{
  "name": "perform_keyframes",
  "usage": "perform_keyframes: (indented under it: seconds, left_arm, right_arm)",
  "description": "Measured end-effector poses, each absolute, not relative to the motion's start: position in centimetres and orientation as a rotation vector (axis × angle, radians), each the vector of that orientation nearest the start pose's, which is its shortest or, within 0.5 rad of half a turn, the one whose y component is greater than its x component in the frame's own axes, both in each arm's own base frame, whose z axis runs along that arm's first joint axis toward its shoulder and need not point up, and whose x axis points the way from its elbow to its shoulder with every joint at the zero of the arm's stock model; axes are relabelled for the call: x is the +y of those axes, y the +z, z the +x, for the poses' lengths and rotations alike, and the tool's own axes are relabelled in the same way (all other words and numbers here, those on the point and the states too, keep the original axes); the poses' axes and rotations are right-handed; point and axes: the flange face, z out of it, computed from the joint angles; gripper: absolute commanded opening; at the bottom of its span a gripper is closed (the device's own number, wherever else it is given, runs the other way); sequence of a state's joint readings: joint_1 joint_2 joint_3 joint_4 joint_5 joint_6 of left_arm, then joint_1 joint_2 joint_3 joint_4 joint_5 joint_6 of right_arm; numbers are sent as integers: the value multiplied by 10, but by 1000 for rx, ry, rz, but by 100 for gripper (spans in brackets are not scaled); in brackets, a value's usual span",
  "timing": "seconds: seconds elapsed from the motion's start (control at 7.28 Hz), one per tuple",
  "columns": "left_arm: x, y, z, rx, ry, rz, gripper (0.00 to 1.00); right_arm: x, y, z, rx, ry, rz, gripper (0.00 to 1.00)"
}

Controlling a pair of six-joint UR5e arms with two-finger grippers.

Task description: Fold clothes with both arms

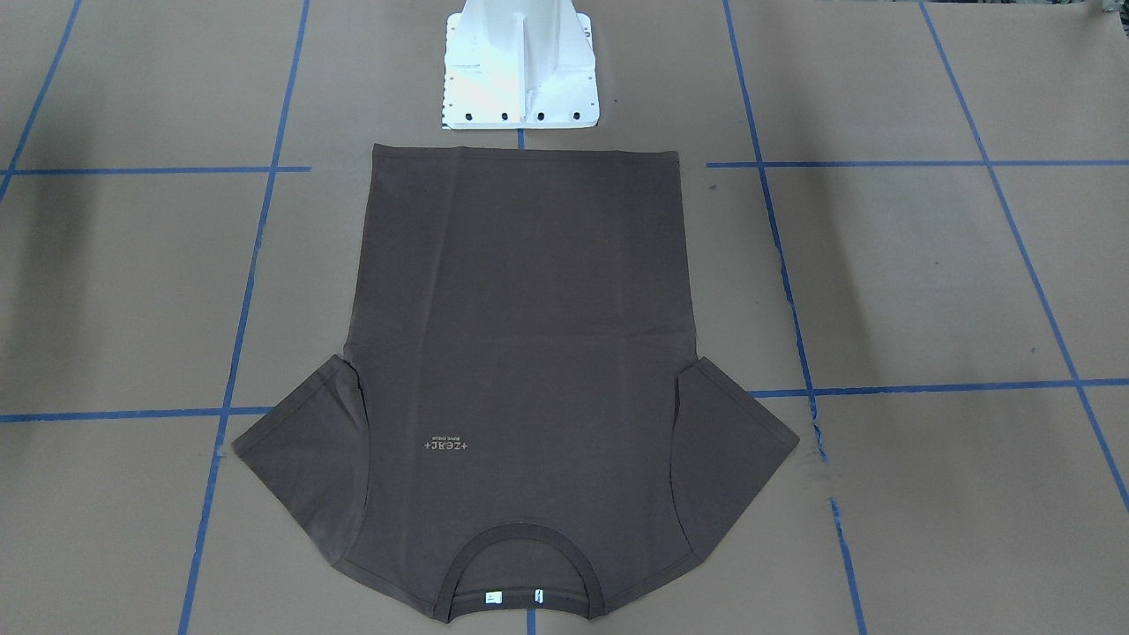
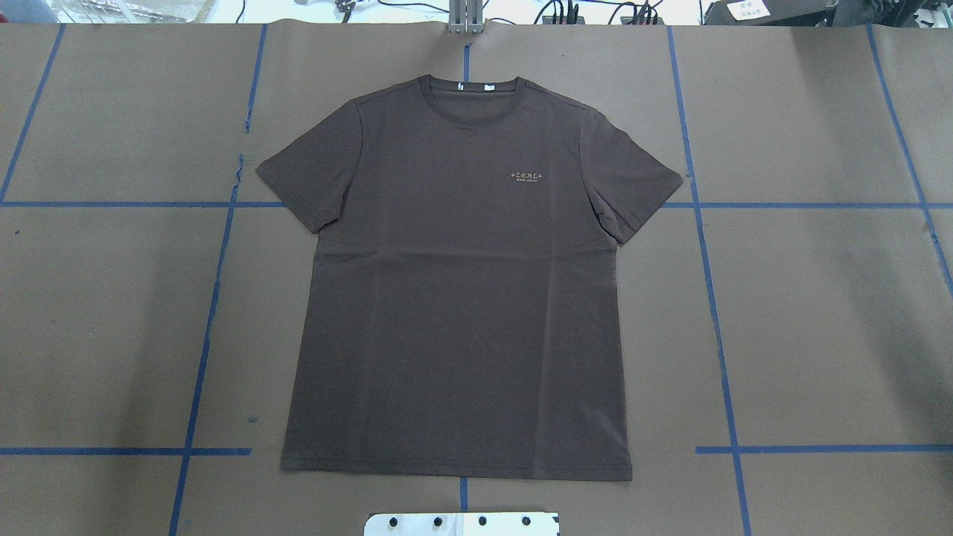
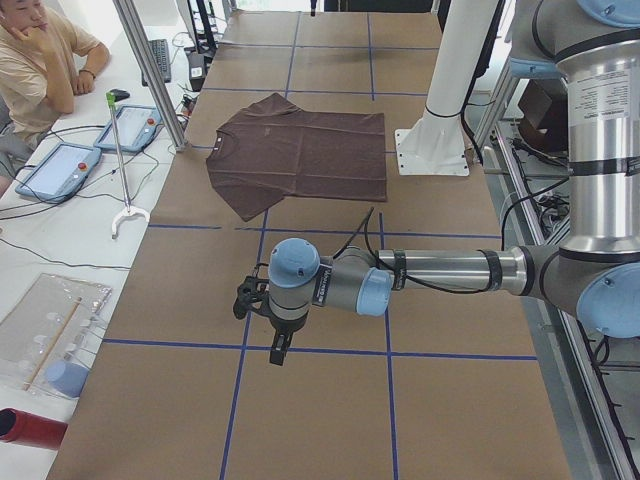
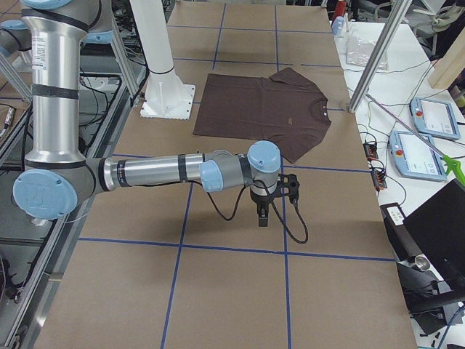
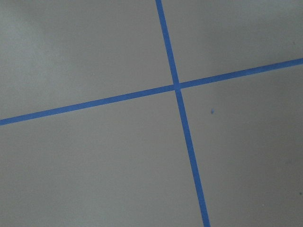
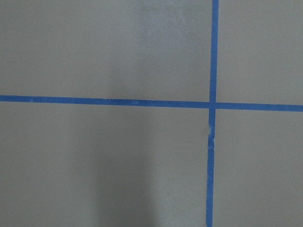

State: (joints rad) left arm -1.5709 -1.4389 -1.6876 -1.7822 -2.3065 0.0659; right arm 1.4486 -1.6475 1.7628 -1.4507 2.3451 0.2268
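Observation:
The clothes are one dark brown T-shirt (image 1: 520,353) (image 2: 454,298), spread flat and face up on the brown paper table. Its collar with white tags is on the side away from the robot base, and pale lettering marks the chest. In the exterior left view the shirt (image 3: 300,160) lies far beyond my left gripper (image 3: 278,352), which points down over a blue tape line. In the exterior right view my right gripper (image 4: 263,218) hangs over bare paper, short of the shirt (image 4: 261,109). I cannot tell whether either gripper is open or shut. Both wrist views show only paper and tape crosses.
The white robot base (image 1: 520,70) (image 2: 461,523) stands just behind the shirt's hem. Blue tape lines (image 2: 715,313) grid the table. A person (image 3: 40,60) sits beside tablets (image 3: 60,170) past the table's far edge. Metal posts (image 3: 150,70) rise there.

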Motion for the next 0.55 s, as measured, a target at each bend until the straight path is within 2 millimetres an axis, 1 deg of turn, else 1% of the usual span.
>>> perform_keyframes:
  seconds: [0.27, 0.55]
  left_arm:
    - [-447, 629, -65, 732, 143, 228, 100]
    - [-445, 626, -66, 721, 134, 227, 100]
  right_arm:
    - [-475, 589, 5, -795, 10, 83, 100]
    - [-480, 599, 1, -799, 13, 71, 100]
